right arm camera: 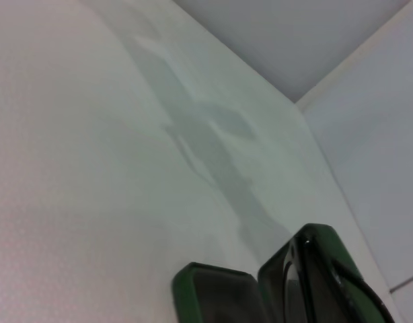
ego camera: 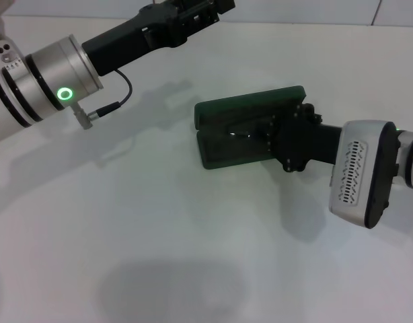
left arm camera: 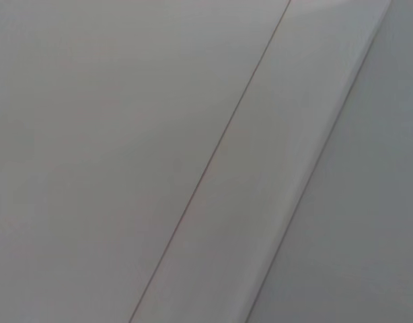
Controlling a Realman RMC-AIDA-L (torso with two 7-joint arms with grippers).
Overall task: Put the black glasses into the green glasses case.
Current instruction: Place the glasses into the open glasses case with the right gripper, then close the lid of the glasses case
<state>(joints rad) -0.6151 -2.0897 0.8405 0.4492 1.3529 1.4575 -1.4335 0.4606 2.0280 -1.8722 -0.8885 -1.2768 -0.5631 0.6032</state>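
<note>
Head view: right gripper (ego camera: 277, 131) over open green glasses case (ego camera: 228, 145)

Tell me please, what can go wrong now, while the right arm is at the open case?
The glasses are still held over the open green case, and the right gripper sits right over its end. Pulling back after letting go, it might drag the glasses out or shift the case on the table. If a temple arm sticks up, the lid may pinch it when closed. The left gripper is parked far off.

Dark green glasses case (ego camera: 237, 138), black glasses (ego camera: 243, 132), white table (ego camera: 159, 222).
</note>
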